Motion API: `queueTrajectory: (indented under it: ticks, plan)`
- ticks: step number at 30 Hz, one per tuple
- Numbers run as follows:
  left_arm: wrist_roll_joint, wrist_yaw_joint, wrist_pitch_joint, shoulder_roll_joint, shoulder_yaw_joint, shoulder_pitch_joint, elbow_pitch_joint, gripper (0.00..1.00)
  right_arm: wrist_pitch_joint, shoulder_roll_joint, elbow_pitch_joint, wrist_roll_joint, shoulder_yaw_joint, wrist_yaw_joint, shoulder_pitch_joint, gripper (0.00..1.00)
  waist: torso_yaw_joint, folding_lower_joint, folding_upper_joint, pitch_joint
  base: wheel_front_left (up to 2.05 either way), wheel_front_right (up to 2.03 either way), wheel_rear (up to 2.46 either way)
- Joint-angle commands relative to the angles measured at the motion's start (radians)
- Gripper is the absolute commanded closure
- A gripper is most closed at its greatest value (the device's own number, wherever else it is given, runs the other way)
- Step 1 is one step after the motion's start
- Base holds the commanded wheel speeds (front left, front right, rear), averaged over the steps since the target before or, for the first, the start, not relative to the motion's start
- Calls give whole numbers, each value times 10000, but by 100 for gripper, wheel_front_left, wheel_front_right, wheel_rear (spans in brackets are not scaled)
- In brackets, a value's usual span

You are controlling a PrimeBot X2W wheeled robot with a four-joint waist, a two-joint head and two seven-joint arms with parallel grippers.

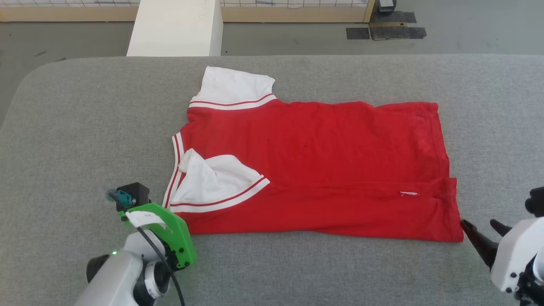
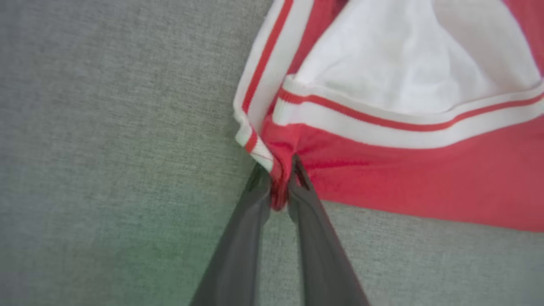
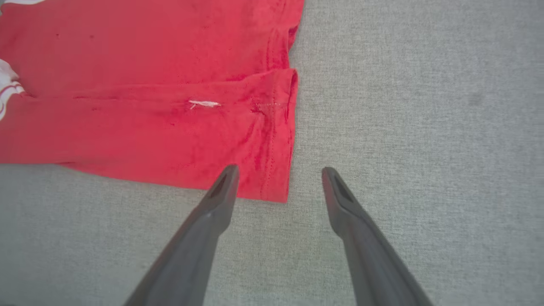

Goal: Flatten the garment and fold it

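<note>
The garment [image 1: 314, 161] is a red shirt lying flat on the grey padded table [image 1: 76, 127], collar to the left and hem to the right. One white sleeve [image 1: 233, 87] sticks out at the far side. The other [image 1: 216, 182] lies folded onto the red body. My left gripper [image 2: 280, 178] is shut on the garment [image 2: 425, 178] at its near left corner, beside the striped collar trim [image 2: 263, 76]. My right gripper [image 1: 478, 223] stands open, its fingertips [image 3: 229, 174] straddling the near hem corner of the garment [image 3: 148, 85].
A white block [image 1: 178, 29] stands beyond the table's far edge, with a wooden rail [image 1: 68, 15] and grey floor behind it. The table's left corners are rounded. Bare grey surface surrounds the shirt on all sides.
</note>
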Motion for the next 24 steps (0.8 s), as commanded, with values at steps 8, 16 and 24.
queueTrajectory:
  ticks: [8, 16, 24]
  plan:
    - [-130, 91, -664, -158, 246, 687, -884, 100, 337, 182, 499, -1569, 375, -15, -472, 0, 152, 0, -1, 119, 0, 0, 0]
    - [38, 267, -675, -151, 111, 694, -1668, 100, 272, 179, 1986, -2544, 861, -15, -1293, 0, 539, 0, -1, 404, 0, 0, 0]
    - [20, 309, -754, -245, 74, 716, -1782, 100, 619, -347, 3002, -2246, 2277, -15, -1529, 0, 636, 0, -1, 568, 0, 0, 0]
